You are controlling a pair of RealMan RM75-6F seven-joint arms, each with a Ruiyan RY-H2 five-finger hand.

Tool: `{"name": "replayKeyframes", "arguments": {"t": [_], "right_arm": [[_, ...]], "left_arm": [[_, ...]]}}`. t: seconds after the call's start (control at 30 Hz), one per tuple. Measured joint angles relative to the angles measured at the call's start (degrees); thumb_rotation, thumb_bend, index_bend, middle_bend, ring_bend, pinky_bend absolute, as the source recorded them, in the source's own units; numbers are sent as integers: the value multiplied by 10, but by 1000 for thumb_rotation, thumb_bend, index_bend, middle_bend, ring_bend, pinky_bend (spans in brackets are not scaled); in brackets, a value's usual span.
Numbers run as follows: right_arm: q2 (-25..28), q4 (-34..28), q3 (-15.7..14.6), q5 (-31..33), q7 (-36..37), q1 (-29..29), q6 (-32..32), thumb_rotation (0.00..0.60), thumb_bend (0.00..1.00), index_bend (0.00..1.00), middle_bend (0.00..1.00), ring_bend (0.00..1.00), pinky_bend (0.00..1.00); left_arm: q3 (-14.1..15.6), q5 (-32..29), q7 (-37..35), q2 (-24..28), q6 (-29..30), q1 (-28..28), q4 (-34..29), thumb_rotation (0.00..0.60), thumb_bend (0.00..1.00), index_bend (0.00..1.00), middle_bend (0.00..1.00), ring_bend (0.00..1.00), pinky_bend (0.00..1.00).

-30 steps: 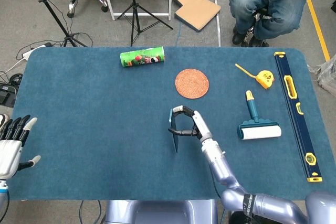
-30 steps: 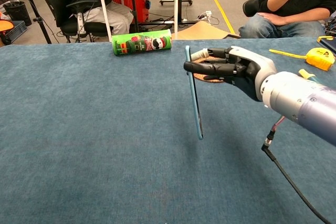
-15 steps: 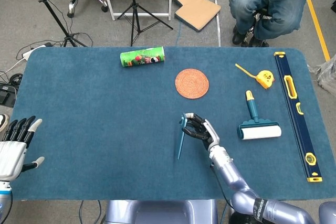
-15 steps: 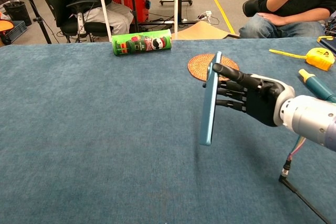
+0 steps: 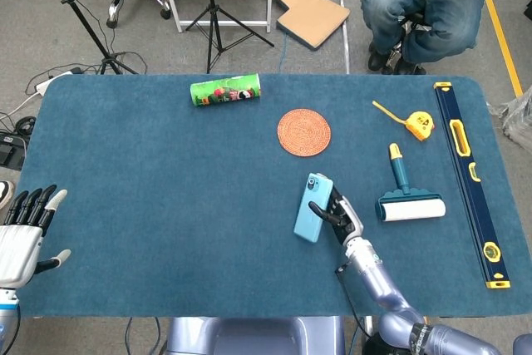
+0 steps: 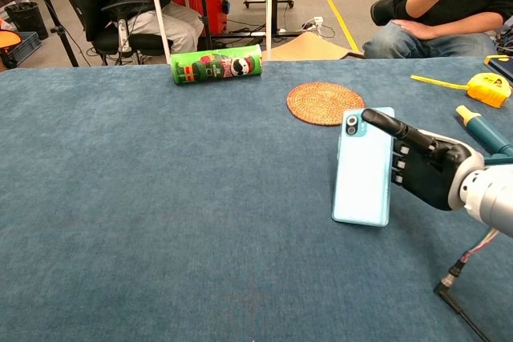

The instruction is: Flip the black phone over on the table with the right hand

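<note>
On the blue worktop, right of centre and on the near side, the phone is held by the right robot hand. The light-blue back with its camera module faces up and toward the cameras. In the chest view the phone appears propped at an angle with its lower edge on the cloth; whether it lies fully flat cannot be determined. The right robot hand is behind the phone's right edge, one finger across the top edge and the others against the hidden face.

Items, largest to smallest:
1. A dark-blue spirit level with yellow fittings lies along the right edge. No marking is legible.
2. A green snack tube lies on its side at the far left-centre. It bears a moustached mascot face; the lettering is too small to read.
3. A lint roller with a teal and yellow handle lies right of the phone.
4. A round woven coaster lies just beyond the phone.
5. A yellow tape measure lies far right, tape partly drawn out.

Change from 1.0 s ago: the phone stood on edge, showing only a thin profile; it has since rotated so its broad blue back shows, and the hand has shifted right and nearer.

The left robot hand is at the near left edge, fingers extended and apart, holding nothing.
</note>
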Motion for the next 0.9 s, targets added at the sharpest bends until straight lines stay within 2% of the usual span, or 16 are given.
{"name": "replayKeyframes", "arguments": {"t": [0.2,0.33,0.63,0.9], "right_arm": [[-18,40,-6,-19,1,-6,45,600,83,45,0,0,0],[-29,63,-6,-31,-42,-6,81,600,61,47,0,0,0],[-34,128,-9,-94,-248,7,194,600,60,47,0,0,0],[41,155,-59,-215,-452,18,274,600,20,47,0,0,0]], "left_arm": [[-1,-2,0,-1,0,0,1,600,0,0,0,0,0],[-1,-1,1,-1,-1,0,1,600,0,0,0,0,0],[0,2,1,-1,1,0,-1,600,0,0,0,0,0],[0,10,-3,1,12,3,-1,600,0,0,0,0,0]]}}
